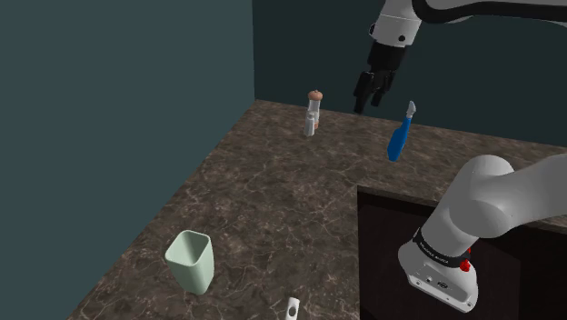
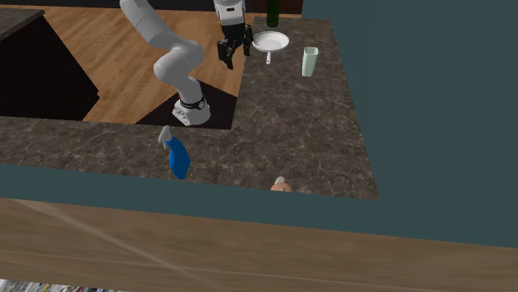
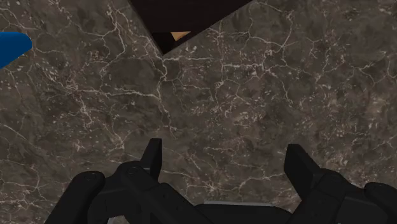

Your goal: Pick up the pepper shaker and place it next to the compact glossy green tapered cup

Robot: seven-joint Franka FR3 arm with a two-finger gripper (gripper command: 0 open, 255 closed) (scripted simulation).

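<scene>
- Shoulder view: you see the pepper shaker [image 1: 313,114] standing up on the brown stone counter [image 1: 273,200], near the far corner by the walls. It is whitish; the thing right behind it has a brown top. The gripper [image 1: 366,102] hangs in the air to the shoulder view's right of the shaker and does not touch it. A blue spray bottle [image 1: 400,135] stands further right. The green cup [image 1: 191,262] is well apart from the shaker, low in this view.
- Second exterior view: you see the brown top [image 2: 280,184] of the thing beside the shaker peeking over the near edge of the counter [image 2: 290,124]. The spray bottle [image 2: 177,156] is to its left. The cup [image 2: 310,61] and a white pan [image 2: 271,41] sit at the far end. The gripper [image 2: 235,56] hangs up there in the air.
- Wrist view: you see the gripper [image 3: 224,153] looking down. Its black fingers [image 3: 151,156] stand wide apart, with bare counter [image 3: 222,83] between them. A bit of blue bottle [image 3: 13,48] shows at one edge.
</scene>
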